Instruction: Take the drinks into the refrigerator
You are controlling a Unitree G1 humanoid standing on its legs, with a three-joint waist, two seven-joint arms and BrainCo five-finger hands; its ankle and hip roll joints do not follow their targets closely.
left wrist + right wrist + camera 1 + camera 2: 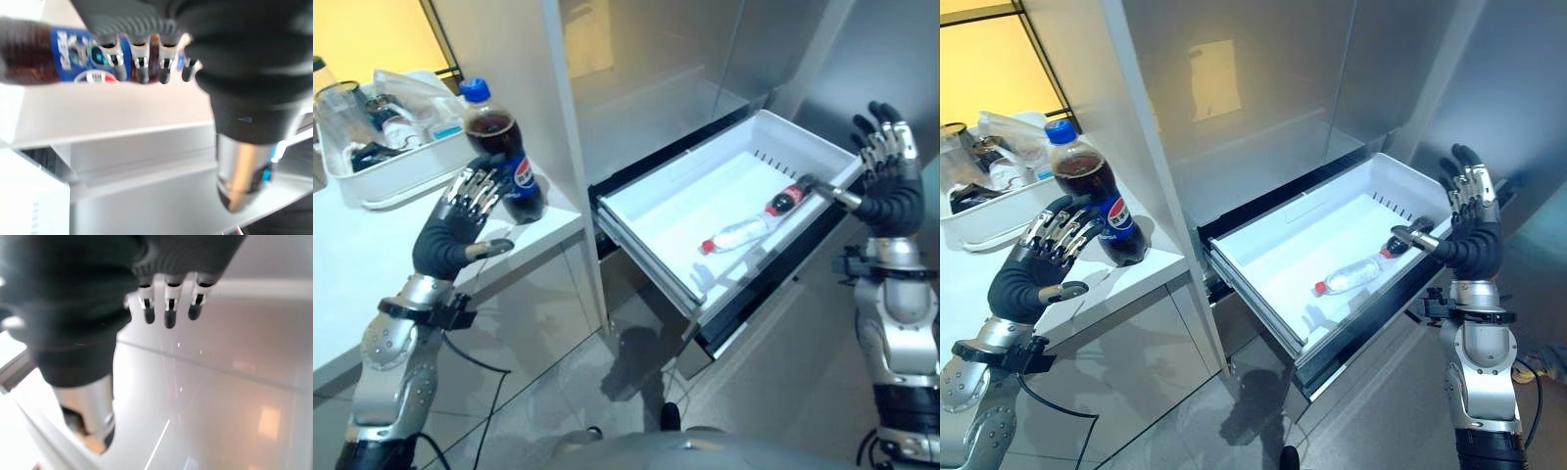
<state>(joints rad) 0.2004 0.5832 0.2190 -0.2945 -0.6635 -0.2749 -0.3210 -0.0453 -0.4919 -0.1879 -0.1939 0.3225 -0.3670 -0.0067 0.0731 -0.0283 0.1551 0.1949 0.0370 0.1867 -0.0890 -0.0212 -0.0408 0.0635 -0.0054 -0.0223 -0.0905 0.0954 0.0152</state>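
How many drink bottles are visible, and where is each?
3. A cola bottle stands on the counter by the left hand; a clear bottle and a small dark bottle lie in the drawer.

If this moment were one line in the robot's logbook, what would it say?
left hand: open, reaching cola bottle on counter | right hand: open, raised beside drawer | drawer: open, clear bottle lying inside

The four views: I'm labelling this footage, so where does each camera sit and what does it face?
Left eye view: head, looking down at cola bottle, open drawer, both arms.
Right eye view: same scene, slightly shifted; left hand, right hand.
Left wrist view: along fingers toward the cola bottle.
Right wrist view: along fingers toward grey panels.
Shared: both eyes show two bottles in the drawer.
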